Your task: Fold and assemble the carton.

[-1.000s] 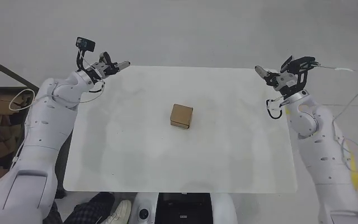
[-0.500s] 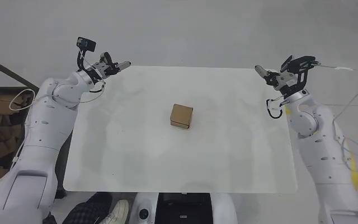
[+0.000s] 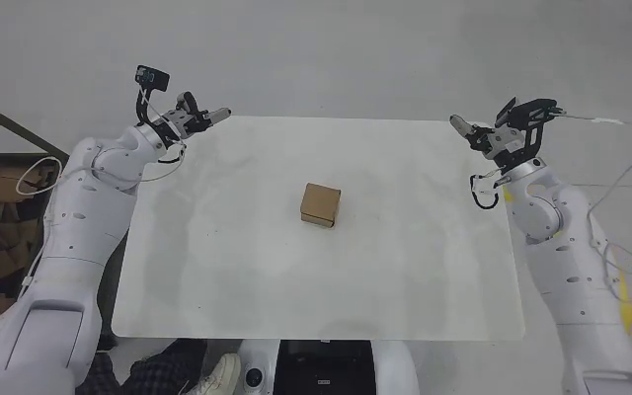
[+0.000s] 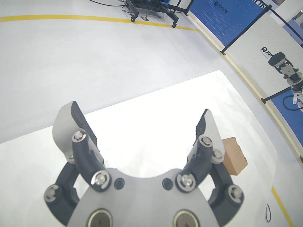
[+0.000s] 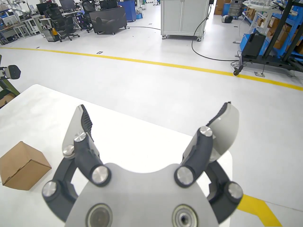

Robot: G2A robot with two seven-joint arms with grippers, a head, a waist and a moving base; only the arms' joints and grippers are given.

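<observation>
The folded carton [image 3: 321,204] sits mid-counter [image 3: 237,267], well apart from the left claw [image 4: 140,109] and right claw [image 5: 154,107], both released at the far corners.

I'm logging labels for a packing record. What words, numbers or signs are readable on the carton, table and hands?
On the small brown cardboard carton: no print on the faces shown.
On the white table: none.
On the left hand and the right hand: none.
On the blue partition panel and the white partition panel behind: a brand mark each, left unquoted.
</observation>
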